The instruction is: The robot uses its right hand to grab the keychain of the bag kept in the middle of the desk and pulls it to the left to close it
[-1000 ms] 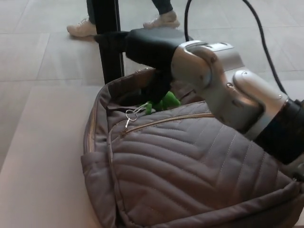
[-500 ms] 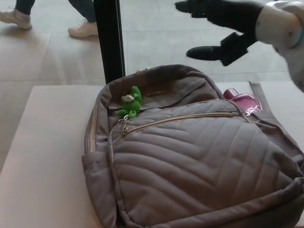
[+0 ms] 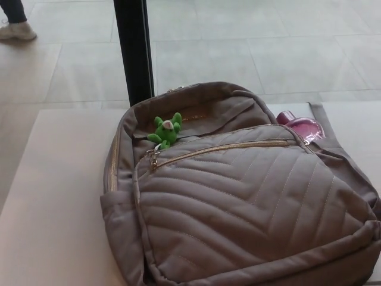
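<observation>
1. The bag (image 3: 238,208) was a grey-brown quilted backpack with chevron stitching. It lay on its back in the middle of the pale surface (image 3: 53,196), with its top edge pointing away from the camera.
2. The keychain (image 3: 166,130) was a small bright green plush figure with a pale face. It rested on the bag's upper left part, just above the front pocket, and hung from the metal zip pull (image 3: 153,158).
3. The gold zip (image 3: 226,147) ran across the top of the front pocket. Its pull sat at the left end, and the teeth looked joined along the visible length.
4. By count there was one bag, one keychain and one zip pull carrying it.
5. There was also one pink container (image 3: 300,126), tucked against the bag's upper right side beside a strap (image 3: 318,116).
6. One black post (image 3: 132,50) stood upright just behind the bag, on the tiled floor (image 3: 250,53).
7. One light shoe (image 3: 16,30) of a person showed at the top left corner, well apart from the surface.
8. Neither robot hand appeared in the head view, so the state of the fingers could not be told. The keychain lay free on the fabric with nothing holding it, and its position relative to the fingers could not be judged.
</observation>
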Available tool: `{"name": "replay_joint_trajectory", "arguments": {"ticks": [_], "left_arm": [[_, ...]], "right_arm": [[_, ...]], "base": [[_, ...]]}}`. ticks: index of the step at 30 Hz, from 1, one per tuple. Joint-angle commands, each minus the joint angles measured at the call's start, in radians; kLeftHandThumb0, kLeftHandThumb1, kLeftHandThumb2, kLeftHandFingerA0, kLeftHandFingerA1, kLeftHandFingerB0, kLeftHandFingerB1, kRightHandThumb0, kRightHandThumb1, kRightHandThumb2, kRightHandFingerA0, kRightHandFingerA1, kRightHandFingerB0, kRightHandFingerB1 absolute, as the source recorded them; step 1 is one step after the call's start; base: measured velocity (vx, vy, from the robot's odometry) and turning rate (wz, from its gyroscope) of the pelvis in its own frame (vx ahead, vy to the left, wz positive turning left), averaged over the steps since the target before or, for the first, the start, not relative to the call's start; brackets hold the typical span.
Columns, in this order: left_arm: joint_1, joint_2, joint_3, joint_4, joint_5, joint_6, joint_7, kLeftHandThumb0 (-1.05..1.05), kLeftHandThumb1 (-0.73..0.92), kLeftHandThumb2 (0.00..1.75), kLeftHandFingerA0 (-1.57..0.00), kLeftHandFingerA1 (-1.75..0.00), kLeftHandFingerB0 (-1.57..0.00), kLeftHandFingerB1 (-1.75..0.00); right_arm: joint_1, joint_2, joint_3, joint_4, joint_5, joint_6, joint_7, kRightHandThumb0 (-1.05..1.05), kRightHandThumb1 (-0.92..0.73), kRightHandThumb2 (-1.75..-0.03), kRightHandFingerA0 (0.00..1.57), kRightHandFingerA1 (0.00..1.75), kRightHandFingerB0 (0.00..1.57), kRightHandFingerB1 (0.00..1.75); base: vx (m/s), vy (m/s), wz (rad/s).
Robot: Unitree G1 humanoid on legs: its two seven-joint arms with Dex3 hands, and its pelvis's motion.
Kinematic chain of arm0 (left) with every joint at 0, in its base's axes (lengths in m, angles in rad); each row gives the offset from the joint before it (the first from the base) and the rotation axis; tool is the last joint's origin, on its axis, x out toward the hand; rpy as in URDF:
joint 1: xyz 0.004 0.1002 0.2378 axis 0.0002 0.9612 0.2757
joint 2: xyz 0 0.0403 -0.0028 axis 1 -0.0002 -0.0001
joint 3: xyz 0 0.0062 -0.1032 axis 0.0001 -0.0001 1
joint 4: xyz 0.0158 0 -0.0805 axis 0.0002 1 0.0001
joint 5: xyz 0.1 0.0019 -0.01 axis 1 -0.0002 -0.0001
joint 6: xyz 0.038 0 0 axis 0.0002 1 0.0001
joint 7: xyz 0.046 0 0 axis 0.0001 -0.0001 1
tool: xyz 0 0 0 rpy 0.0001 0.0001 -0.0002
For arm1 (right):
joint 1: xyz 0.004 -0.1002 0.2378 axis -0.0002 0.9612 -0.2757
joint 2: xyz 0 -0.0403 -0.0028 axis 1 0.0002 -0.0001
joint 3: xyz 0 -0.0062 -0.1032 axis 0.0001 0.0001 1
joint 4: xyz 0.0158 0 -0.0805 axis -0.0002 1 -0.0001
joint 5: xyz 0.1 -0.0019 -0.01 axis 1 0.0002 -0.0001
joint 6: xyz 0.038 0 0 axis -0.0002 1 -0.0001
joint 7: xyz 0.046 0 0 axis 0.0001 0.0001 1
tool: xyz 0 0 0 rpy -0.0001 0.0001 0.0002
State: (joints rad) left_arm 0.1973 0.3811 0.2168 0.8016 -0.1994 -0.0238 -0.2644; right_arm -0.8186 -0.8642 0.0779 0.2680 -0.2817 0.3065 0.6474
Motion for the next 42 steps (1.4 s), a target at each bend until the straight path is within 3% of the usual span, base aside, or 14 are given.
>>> {"name": "replay_joint_trajectory", "arguments": {"ticks": [1,2,8,15,17,18,20,21,23,30,31,32,33,42], "left_arm": [[0.089,0.051,0.068,-0.031,-0.004,-0.047,0.013,-0.37,0.71,0.61,-0.70,-0.58,-0.59,-0.53],[0.080,0.055,0.070,0.003,-0.005,-0.061,0.006,-0.37,0.71,0.61,-0.71,-0.58,-0.59,-0.53],[0.078,0.080,0.074,0.078,0.001,-0.093,-0.005,-0.40,0.55,0.93,-0.65,-0.69,-0.48,-0.61],[0.061,0.082,0.113,0.196,-0.035,-0.052,0.009,-0.37,0.55,0.92,-0.65,-0.70,-0.47,-0.61],[0.079,0.076,0.126,0.181,-0.052,-0.026,0.002,-0.34,0.72,0.61,-0.66,-0.58,-0.54,-0.52],[0.075,0.078,0.131,0.218,-0.051,-0.046,0.003,-0.32,0.72,0.61,-0.67,-0.59,-0.55,-0.53],[0.078,0.088,0.146,0.260,-0.056,-0.037,0.021,-0.31,0.70,0.60,-0.66,-0.58,-0.58,-0.53],[0.075,0.092,0.147,0.278,-0.050,-0.042,0.032,-0.31,0.70,0.60,-0.68,-0.59,-0.59,-0.54],[0.072,0.100,0.147,0.301,-0.044,-0.049,0.034,-0.31,0.70,0.60,-0.69,-0.60,-0.56,-0.53],[0.056,0.099,0.158,0.332,-0.037,-0.063,0.031,-0.27,0.68,0.59,-0.67,-0.61,-0.58,-0.55],[0.056,0.101,0.150,0.334,-0.025,-0.072,0.031,-0.29,0.69,0.59,-0.68,-0.60,-0.58,-0.54],[0.054,0.106,0.148,0.338,-0.020,-0.071,0.028,-0.29,0.69,0.59,-0.67,-0.60,-0.58,-0.54],[0.046,0.107,0.153,0.349,-0.023,-0.068,0.023,-0.29,0.68,0.60,-0.65,-0.60,-0.56,-0.54],[0.057,0.143,0.036,0.378,0.098,-0.136,0.057,-0.38,0.52,0.88,-0.72,-0.70,-0.50,-0.61]], "right_arm": [[0.857,-0.001,-1.055,0.180,0.173,-0.257,-0.226,-1.00,-0.72,-1.11,0.00,0.34,0.06,0.44],[0.900,0.024,-1.099,0.194,0.199,-0.254,-0.235,-0.90,-0.85,-0.66,0.00,0.41,0.04,0.49],[1.075,0.259,-1.199,0.326,0.365,-0.359,-0.481,-0.41,-0.42,-1.04,0.07,0.60,0.00,0.53],[1.062,0.242,-1.238,0.750,0.591,-0.320,-0.565,-0.82,-0.76,-0.62,0.00,0.76,0.01,0.66],[1.057,0.225,-1.250,0.809,0.620,-0.268,-0.562,-0.90,-0.62,-1.04,0.00,0.49,0.02,0.44],[1.051,0.228,-1.224,0.821,0.588,-0.245,-0.635,-0.82,-0.86,-0.59,0.16,1.48,0.00,0.57],[1.070,0.309,-1.218,0.733,0.557,-0.210,-0.640,-0.71,-0.85,-0.66,0.23,1.57,0.00,0.57],[1.076,0.332,-1.217,0.717,0.556,-0.193,-0.608,-0.76,-0.57,-1.02,0.13,0.76,0.00,0.51],[1.057,0.328,-1.213,0.764,0.565,-0.208,-0.593,-0.71,-0.81,-0.65,0.00,0.68,0.00,0.62],[1.068,0.359,-1.221,0.799,0.525,-0.241,-0.572,-0.67,-0.56,-1.02,0.00,0.60,0.07,0.60],[1.070,0.357,-1.210,0.833,0.517,-0.261,-0.551,-0.69,-0.83,-0.65,0.00,0.63,0.03,0.60],[1.068,0.357,-1.201,0.871,0.511,-0.278,-0.540,-0.38,-0.59,-1.13,0.10,0.61,0.07,0.57],[1.067,0.355,-1.193,0.905,0.508,-0.286,-0.512,-0.63,-0.78,-0.61,0.05,0.72,0.08,0.62],[1.176,0.352,-0.846,0.742,0.322,-0.247,-0.286,-0.60,-0.67,-0.59,0.36,0.70,0.35,0.57]], "base": [[0.00,0.000,0.00],[0.00,0.000,0.00],[0.00,0.000,0.00],[0.00,0.000,0.00],[0.00,0.000,0.00],[0.00,0.000,0.00],[0.00,0.000,0.00],[0.00,0.000,0.00],[0.00,0.000,0.00],[0.00,0.000,0.00],[0.00,0.000,0.00],[0.00,0.000,0.00],[0.00,0.000,0.00],[0.00,0.000,0.00]]}}
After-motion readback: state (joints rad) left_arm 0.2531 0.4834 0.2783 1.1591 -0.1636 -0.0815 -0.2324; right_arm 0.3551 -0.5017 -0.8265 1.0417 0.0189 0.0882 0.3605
